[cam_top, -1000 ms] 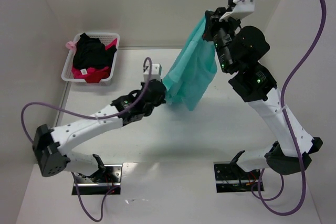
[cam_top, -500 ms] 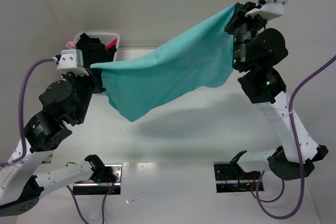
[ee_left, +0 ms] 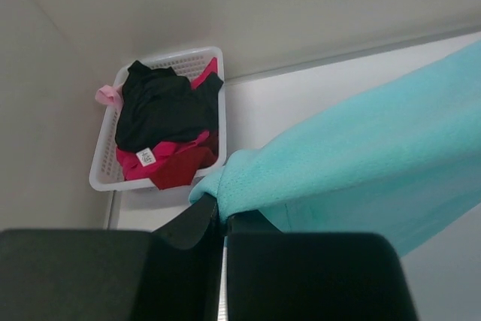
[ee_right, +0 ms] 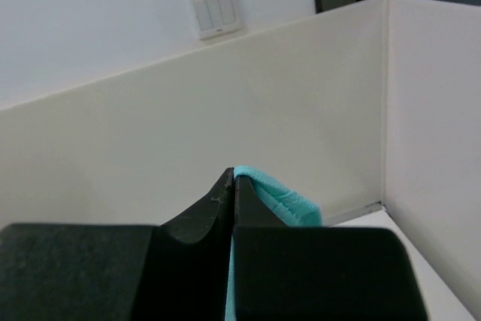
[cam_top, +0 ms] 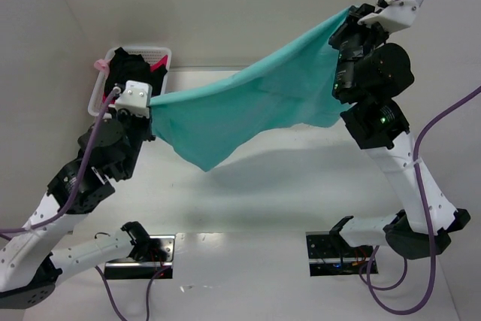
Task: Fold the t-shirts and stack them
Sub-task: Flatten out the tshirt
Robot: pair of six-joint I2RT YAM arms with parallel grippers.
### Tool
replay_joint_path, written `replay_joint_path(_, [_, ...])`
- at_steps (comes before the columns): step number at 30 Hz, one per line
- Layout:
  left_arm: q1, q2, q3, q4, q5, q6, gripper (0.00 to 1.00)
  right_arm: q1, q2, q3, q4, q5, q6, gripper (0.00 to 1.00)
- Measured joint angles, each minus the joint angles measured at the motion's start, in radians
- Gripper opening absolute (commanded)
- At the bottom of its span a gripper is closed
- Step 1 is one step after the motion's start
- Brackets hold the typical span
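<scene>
While both arms reach up, the teal shirt (cam_top: pixel 248 110) hangs stretched btwn them, sagging in the middle, clear of the counter (cam_top: pixel 301 193). L jaws are clamped tight on its one end, R jaws pinched on the other end, higher, near the back wall. Black shirt (ee_left: pixel 161 107) & pink-red shirt (ee_left: pixel 176 163) lie heaped in the basket (ee_left: pixel 104 174) at the counter's far-left corner.
</scene>
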Motion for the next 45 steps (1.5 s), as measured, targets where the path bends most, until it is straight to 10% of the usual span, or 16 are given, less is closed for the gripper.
replay_joint_path(11, [0.019,0.338,-0.021,0.007,0.076,-0.140,0.00,0.000,-0.151,-0.254,-0.123,0.052,0.225,0.00])
replay_joint_path(26, [0.273,0.439,0.148,0.402,0.715,-0.137,0.00,0.000,-0.180,-0.400,-0.164,-0.068,0.329,0.00])
replay_joint_path(45, [0.649,0.330,-0.080,0.322,0.647,-0.137,0.00,-0.062,-0.169,-0.403,-0.025,0.167,0.195,0.00])
